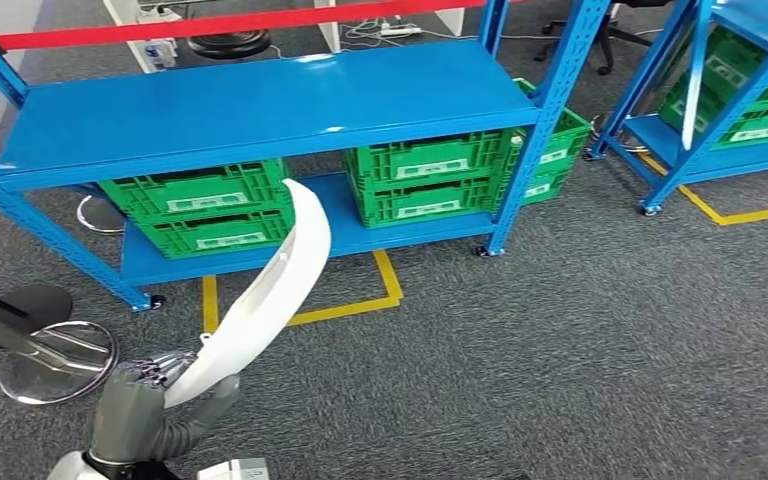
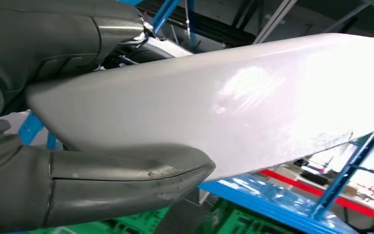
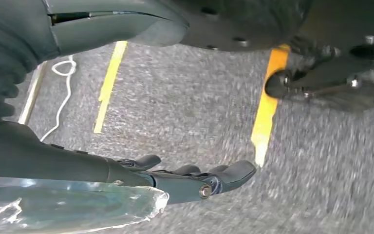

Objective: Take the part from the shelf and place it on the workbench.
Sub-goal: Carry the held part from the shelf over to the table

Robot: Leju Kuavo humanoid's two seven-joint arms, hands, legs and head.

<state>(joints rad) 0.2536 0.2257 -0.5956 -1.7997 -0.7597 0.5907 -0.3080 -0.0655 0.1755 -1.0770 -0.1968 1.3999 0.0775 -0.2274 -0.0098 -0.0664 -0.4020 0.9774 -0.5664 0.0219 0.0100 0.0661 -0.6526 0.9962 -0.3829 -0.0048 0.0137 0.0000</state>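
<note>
Left hand [image 1: 145, 405] around white part's [image 1: 270, 285] lower end; part tilted upward.

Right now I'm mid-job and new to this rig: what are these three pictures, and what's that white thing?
It is a two-armed humanoid robot. The head view looks forward and down from high on its body at a blue shelf with green crates on its lower level, standing on grey carpet. The left hand holds the white part, a long curved panel, by its lower end. The left wrist view sits just behind that hand, so the part looks huge, with the thumb pressed against it. The right wrist view looks down at carpet with yellow tape; the right hand holds nothing, its fingers extended.
</note>
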